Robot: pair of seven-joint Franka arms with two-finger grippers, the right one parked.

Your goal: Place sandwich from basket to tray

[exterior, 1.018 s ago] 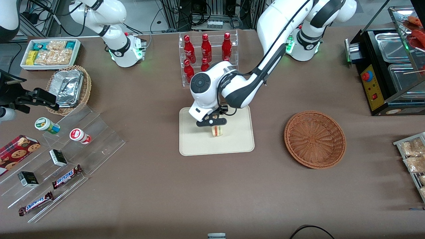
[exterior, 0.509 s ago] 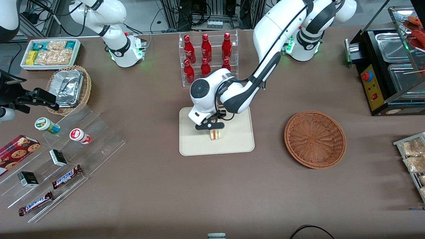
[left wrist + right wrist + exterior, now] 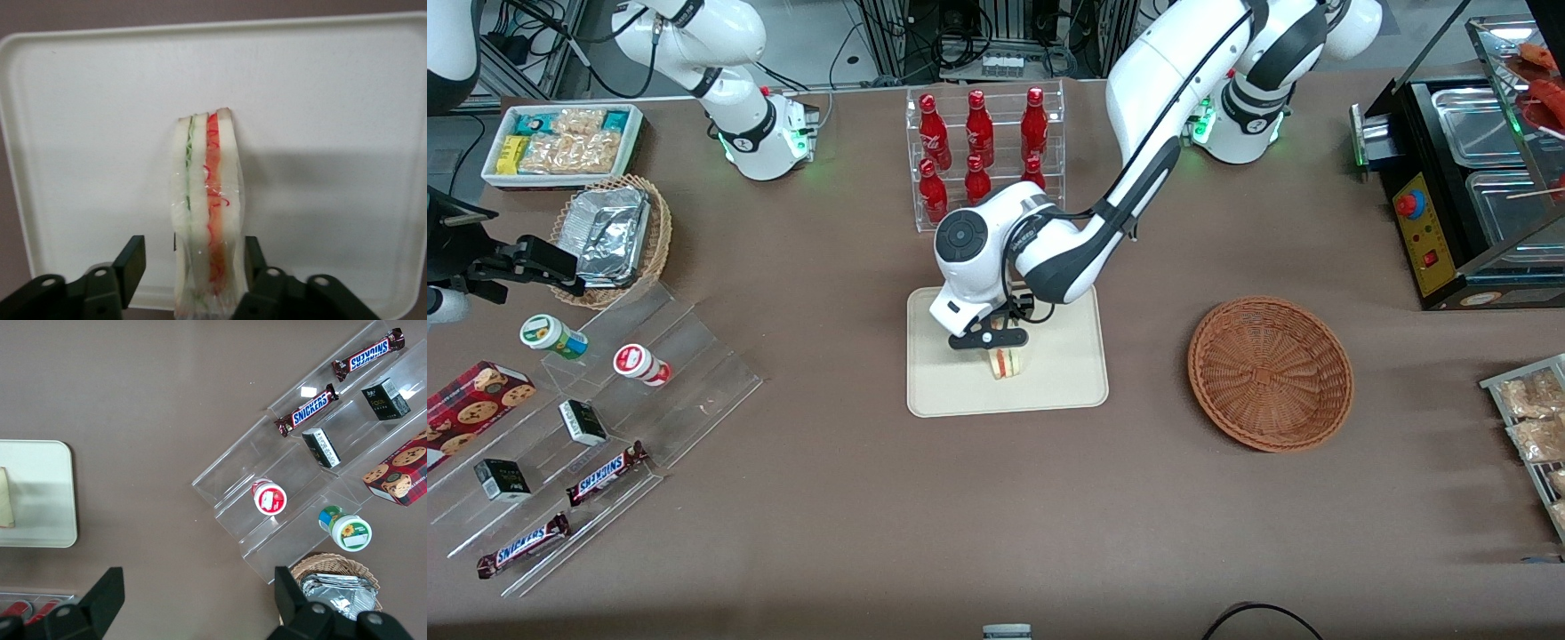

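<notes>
Sandwich (image 3: 208, 213) upright on tray (image 3: 333, 80), gripper (image 3: 193, 267) fingers spread beside it, lower end cut off.

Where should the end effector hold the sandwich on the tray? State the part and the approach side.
Grip the sandwich across its two flat bread faces, coming straight down from above. It stands on edge on the tray with the filling layers facing up, so the broad pale sides suit the pads. The end effector already straddles it that way, fingers open, one finger clearly apart from the bread.
</notes>
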